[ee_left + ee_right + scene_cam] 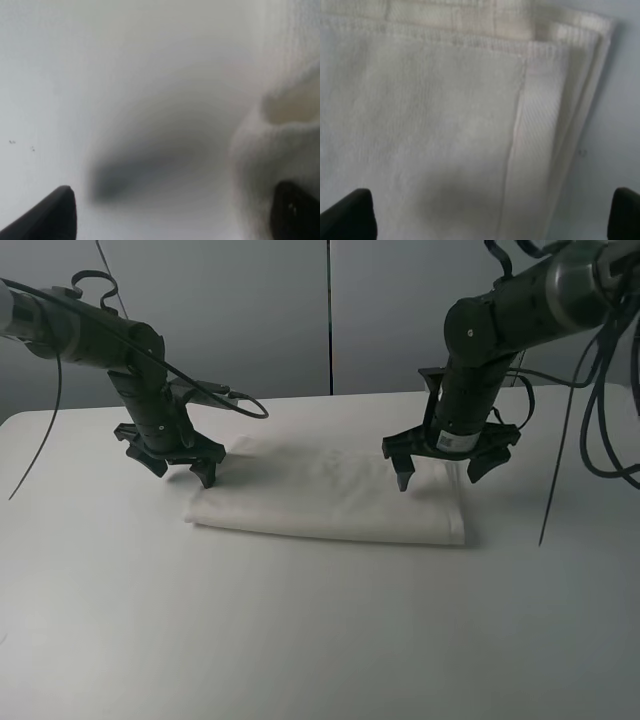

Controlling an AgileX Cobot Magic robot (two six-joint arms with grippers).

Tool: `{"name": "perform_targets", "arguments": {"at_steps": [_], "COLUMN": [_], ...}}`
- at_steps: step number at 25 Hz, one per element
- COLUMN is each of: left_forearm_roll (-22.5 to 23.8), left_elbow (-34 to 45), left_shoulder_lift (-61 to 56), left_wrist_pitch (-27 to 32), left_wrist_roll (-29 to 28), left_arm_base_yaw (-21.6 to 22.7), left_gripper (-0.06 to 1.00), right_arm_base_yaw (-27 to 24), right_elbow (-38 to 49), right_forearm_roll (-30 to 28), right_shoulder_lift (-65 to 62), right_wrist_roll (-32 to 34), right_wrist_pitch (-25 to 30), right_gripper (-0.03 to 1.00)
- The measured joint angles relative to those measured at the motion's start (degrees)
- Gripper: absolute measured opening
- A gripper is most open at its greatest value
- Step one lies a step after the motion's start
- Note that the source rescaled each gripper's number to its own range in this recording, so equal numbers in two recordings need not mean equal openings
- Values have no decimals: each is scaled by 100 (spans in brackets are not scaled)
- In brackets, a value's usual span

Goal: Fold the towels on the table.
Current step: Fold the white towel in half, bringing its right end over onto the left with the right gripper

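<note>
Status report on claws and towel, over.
Left claw open at left end of towel. Right claw open over right end. Towel folded flat on table, ungripped. Nothing in the way.

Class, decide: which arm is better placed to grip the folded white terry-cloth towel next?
Probably right: the right gripper, open, hangs over the stacked end of the white terry-cloth towel; the left gripper hangs mostly over the bare white table.

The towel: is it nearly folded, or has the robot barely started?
Well along, it seems. Done: the towel lies as a flat rectangle on the table, stacked layers showing at one edge. In hand: nothing gripped; the left fingers and right fingers are spread open at its two ends. Left: perhaps one more fold, though I can't be sure.
</note>
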Motion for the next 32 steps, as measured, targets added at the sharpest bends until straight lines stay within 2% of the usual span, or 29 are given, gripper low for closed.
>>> {"name": "perform_targets", "arguments": {"at_steps": [32], "left_forearm_roll": [0], "left_elbow": [-6], "left_shoulder_lift": [13], "left_wrist_pitch": [0], "left_wrist_roll": [191], "left_arm_base_yaw": [0], "left_gripper": [100], "right_arm_base_yaw": [-86], "right_elbow": [-75], "right_forearm_roll": [285], "right_shoulder_lift": [537], "right_wrist_roll": [-36], "right_wrist_pitch": [-295], "right_gripper": [100]}}
